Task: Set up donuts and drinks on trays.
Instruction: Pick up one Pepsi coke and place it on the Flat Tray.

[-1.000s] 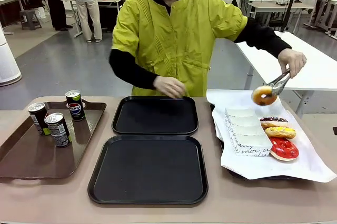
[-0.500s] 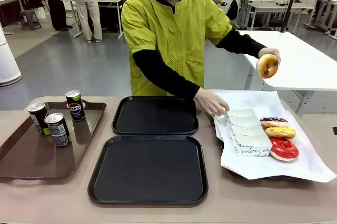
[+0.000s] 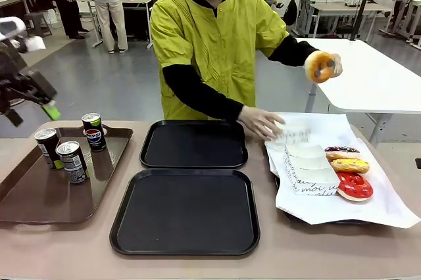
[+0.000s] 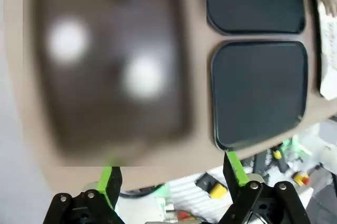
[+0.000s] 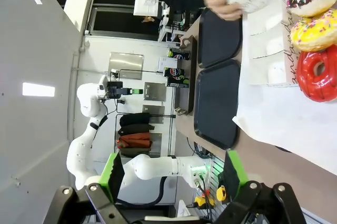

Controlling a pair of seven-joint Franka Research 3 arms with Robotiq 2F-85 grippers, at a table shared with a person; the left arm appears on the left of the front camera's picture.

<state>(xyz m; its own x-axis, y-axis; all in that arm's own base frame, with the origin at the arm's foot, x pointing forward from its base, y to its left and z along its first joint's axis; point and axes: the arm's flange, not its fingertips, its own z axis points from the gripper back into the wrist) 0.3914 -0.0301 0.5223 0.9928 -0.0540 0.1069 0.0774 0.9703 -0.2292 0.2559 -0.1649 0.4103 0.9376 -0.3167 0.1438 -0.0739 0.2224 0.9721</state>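
Three drinks, dark Pepsi cans, stand on a brown tray at the left. Two black trays lie in the middle, one far and one near, both bare. My left gripper hovers open above the brown tray's far left corner; its wrist view shows the jaws apart over blurred can tops. The person holds an orange donut in tongs and lifts a white box with the other hand. My right gripper is open, off to the right of three donuts.
A white-paper-lined tray at the right carries a row of white boxes and chocolate, yellow and red donuts. Bare tabletop runs along the front edge. The person stands at the far side, arms reaching over the right half.
My left arm has come into the front view at the upper left. The person's hand picked a white box off the row, and the donut in the tongs moved slightly left and up.
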